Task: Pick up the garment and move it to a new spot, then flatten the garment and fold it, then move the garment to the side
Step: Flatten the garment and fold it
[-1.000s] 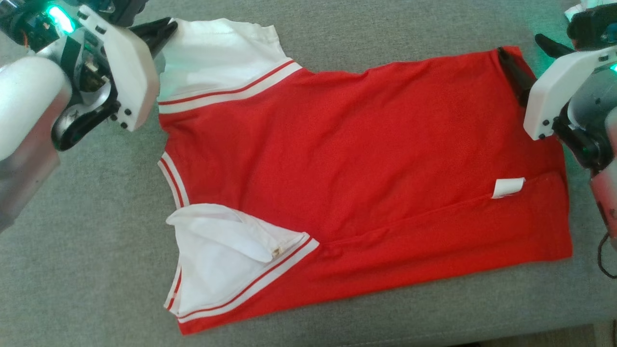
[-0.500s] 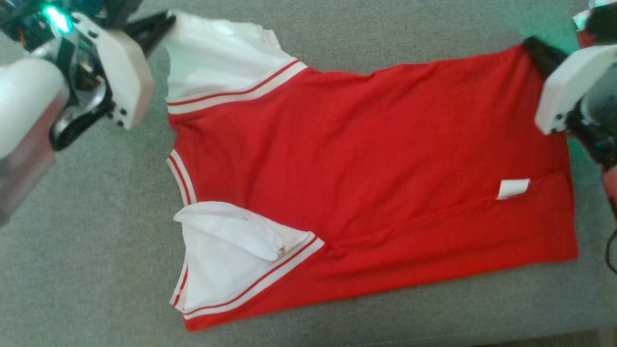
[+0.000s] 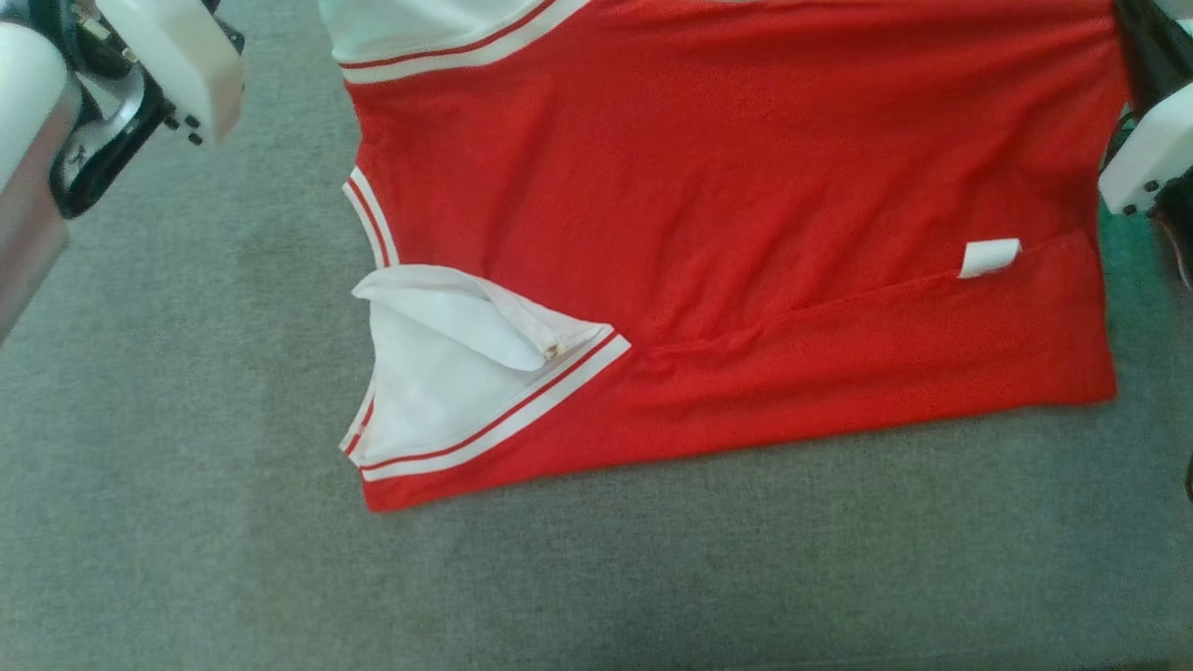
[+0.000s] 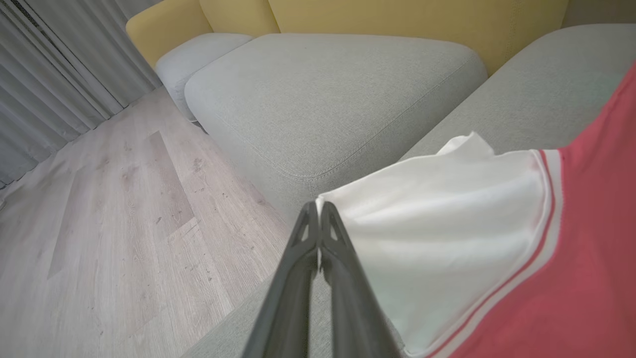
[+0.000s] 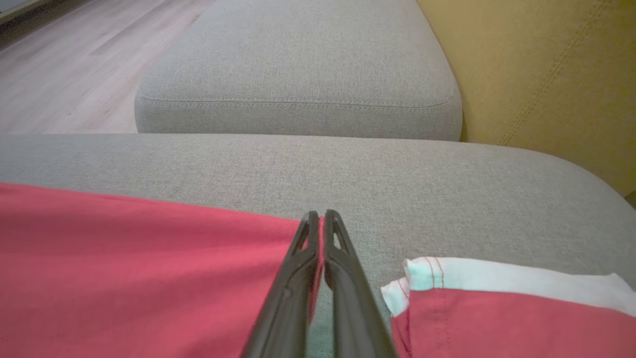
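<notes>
The left gripper [image 4: 318, 208] has its two dark fingers pressed together on the outer edge of the white sleeve [image 4: 437, 238], a sliver of white cloth showing between them. The right gripper [image 5: 321, 215] is likewise closed, pinching the far corner of the red hem with red cloth in the seam between its fingers. Judging by the task, these two pinches along the garment's far edge are meant to let both arms draw or lift it evenly, without bunching. The garment [image 3: 727, 186], a red shirt with white sleeves and striped trim, lies spread on the grey seat cushion [image 3: 186, 485]. Its collar end is toward the cushion's left edge and its hem toward the right, and the near long edge lies flat well back from the cushion's front edge. The near sleeve [image 3: 447, 373] is folded inward and a small white label [image 3: 988, 257] sticks up near the hem, so folding looks under way. Beside the right fingers lies more red cloth with a white band [image 5: 497, 298]; whether it belongs to the same shirt is unclear.
</notes>
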Available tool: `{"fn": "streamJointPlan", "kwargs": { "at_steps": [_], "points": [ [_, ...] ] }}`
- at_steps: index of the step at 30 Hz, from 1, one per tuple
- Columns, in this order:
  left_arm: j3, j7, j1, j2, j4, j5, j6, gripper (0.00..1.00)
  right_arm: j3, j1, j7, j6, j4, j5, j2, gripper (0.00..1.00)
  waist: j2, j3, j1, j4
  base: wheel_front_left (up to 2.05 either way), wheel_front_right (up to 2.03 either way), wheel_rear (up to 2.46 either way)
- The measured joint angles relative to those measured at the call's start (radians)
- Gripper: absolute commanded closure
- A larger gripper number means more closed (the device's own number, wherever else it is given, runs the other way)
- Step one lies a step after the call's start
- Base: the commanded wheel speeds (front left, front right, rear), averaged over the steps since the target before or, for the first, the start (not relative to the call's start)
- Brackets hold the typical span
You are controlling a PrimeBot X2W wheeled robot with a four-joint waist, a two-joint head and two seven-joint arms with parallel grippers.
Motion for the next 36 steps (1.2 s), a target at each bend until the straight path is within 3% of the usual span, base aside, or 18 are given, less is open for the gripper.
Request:
{"fn": "streamJointPlan", "kwargs": {
  "at_steps": [8, 24, 36],
  "points": [
    [0.002, -0.072, 0.103, -0.007, -0.024, -0.051, 0.01, 1.0, -0.057, 0.1, -0.045, 0.0, -0.012, 0.012, -0.003, 1.0, 0.0, -0.043, 0.0, 0.037, 0.0, 0.0, 0.0],
    [-0.041, -0.141, 0.483, 0.083, -0.363, -0.139, 0.179, 1.0, -0.23, 0.444, -0.064, 0.0, -0.136, 0.018, 0.0, 1.0, 0.0001, -0.152, -0.0002, 0.145, 0.0, 0.0, 0.0],
    [-0.086, -0.139, 0.633, 0.11, -0.481, -0.179, 0.263, 1.0, -0.325, 0.618, -0.03, 0.0, -0.25, -0.021, 0.071, 1.0, 0.0001, -0.165, 0.0, 0.15, 0.0, 0.0, 0.0]
  ]
}}
